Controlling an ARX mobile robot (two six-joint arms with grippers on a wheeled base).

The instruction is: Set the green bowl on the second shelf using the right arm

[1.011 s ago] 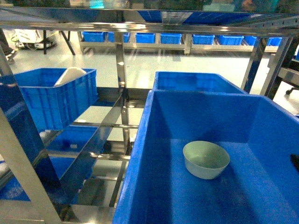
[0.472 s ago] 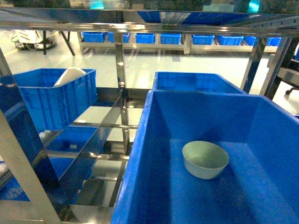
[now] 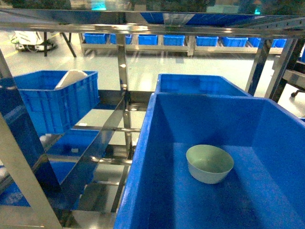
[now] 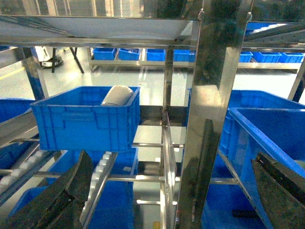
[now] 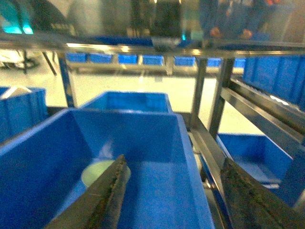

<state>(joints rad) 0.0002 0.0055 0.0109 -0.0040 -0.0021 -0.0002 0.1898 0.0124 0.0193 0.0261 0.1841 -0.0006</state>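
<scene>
The right gripper (image 5: 169, 200) is showing only in its own wrist view, at the bottom of the frame, and its 2 black fingers (image 5: 107, 198) are standing wide apart with nothing between them. The left gripper (image 4: 171, 195) is also spread and empty, its fingers sitting in the lower corners of the left wrist view. In the head view no gripper is appearing.

The largest thing is the deep blue crate (image 3: 143, 157), filling the lower right of the head view; it is resting on the steel rack (image 3: 123, 67). The second shelf itself I cannot separate clearly from the other tiers. In the upper left a smaller blue crate (image 3: 52, 102) is holding a white object (image 3: 72, 77).

The green bowl (image 3: 209, 163) is sitting upright on the crate floor, a little right of centre, apart from all walls. I am judging it light, stiff and glossy, so probably slippery and maybe breakable. The best hold is looking like the rim, 1 finger inside and 1 outside.
</scene>
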